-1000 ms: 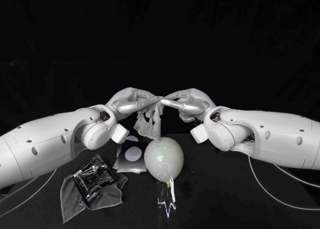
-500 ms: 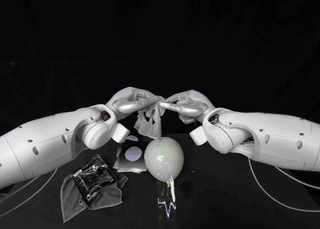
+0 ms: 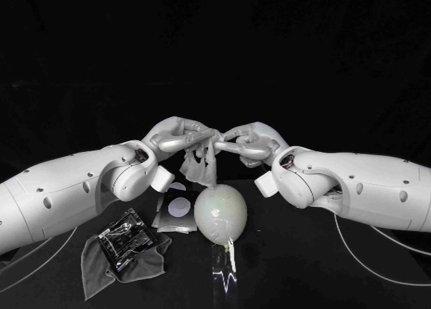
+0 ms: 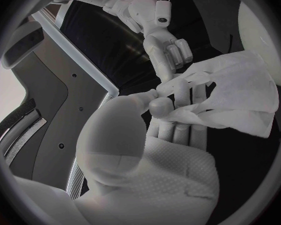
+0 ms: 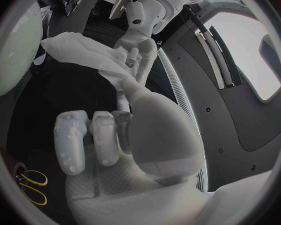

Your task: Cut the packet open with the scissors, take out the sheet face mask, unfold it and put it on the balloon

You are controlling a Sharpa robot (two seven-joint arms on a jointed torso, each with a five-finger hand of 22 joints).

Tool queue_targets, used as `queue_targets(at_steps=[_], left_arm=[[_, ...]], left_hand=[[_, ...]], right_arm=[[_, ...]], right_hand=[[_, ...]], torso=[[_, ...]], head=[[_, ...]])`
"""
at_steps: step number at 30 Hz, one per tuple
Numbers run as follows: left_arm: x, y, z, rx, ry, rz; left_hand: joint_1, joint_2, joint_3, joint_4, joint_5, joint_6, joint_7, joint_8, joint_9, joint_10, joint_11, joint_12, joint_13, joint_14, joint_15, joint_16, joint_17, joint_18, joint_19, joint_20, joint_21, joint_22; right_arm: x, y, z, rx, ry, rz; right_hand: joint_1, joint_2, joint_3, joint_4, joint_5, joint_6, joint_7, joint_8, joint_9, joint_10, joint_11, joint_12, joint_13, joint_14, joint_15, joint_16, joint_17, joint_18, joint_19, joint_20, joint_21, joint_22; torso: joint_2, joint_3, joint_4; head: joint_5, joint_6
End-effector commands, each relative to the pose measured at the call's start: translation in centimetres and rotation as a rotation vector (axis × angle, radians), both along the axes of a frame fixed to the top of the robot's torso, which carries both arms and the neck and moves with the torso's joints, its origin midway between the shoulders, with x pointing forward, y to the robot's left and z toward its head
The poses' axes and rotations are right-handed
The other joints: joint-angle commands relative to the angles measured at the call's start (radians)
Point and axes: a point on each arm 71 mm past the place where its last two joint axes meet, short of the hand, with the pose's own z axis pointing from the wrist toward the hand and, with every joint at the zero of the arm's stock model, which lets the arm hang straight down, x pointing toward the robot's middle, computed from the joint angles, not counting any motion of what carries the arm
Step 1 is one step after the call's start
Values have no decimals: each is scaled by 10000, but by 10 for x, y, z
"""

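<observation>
The white sheet mask [image 3: 201, 165] hangs partly folded between both hands, above the pale oval balloon [image 3: 221, 214] lying on the table. My left hand [image 3: 177, 136] pinches its top edge from the left, and my right hand [image 3: 250, 140] pinches it from the right, their fingertips nearly touching. In the left wrist view the mask [image 4: 239, 95] drapes over my left hand [image 4: 172, 120], with the right hand [image 4: 160, 32] reaching in from beyond. In the right wrist view my right hand [image 5: 115, 130] grips the mask [image 5: 84, 55] beside the balloon [image 5: 15, 55]. Yellow-handled scissors [image 5: 30, 186] stand in a dark red holder.
The cut dark packet [image 3: 129, 234] lies on a grey cloth [image 3: 118, 264] at front left. A silver sheet with a pale round patch [image 3: 177, 210] sits left of the balloon. A clear film strip [image 3: 223, 270] lies in front of the balloon.
The right hand has edged slightly left toward the left hand, bringing the fingertips closer; the mask hangs a little more bunched. The balloon and packet are unmoved.
</observation>
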Motion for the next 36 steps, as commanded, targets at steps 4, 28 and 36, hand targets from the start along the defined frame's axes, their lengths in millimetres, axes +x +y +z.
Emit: queue_targets(at_steps=[4, 28, 36], left_arm=[[0, -1, 2, -96, -119, 36], [3, 4, 2, -123, -119, 282], [4, 5, 2, -133, -124, 394]], left_hand=[[55, 37, -5, -45, 35, -8, 57, 35, 17, -55, 16, -24, 14, -15, -36, -64, -2, 204, 7, -29, 40, 14], [66, 54, -2, -56, 35, 7, 63, 38, 22, -21, 19, 12, 72, 0, -37, -59, -2, 205, 13, -32, 52, 20], [65, 55, -3, -55, 35, 8, 65, 37, 22, -25, 20, 4, 55, 2, -37, -58, -2, 206, 14, -32, 54, 21]], right_arm=[[0, -3, 0, -44, -111, -96], [-4, -17, 1, -165, -58, -144], [-4, -22, 4, -386, -230, -107]], right_hand=[[-338, -221, 1577, -535, 1443, -352, 226, 502, 174, 1011, 158, 5, 2565, 1059, 138, 42, 2633, -139, 1048, 92, 36, 2630], [-1370, -484, 3292, -1001, 1753, -809, 297, 988, 295, 900, 229, -212, 2429, 1059, 194, 42, 2633, -139, 1048, 160, 36, 2630], [-1472, -356, 3585, -1080, 1436, -876, 311, 1046, 292, 920, 246, -173, 2455, 1059, 215, 42, 2633, -139, 1048, 184, 36, 2630]], torso=[[-5, -4, -4], [-1, 2, -10], [-4, 0, -6]], head=[[-5, -9], [2, -31], [-11, -52]])
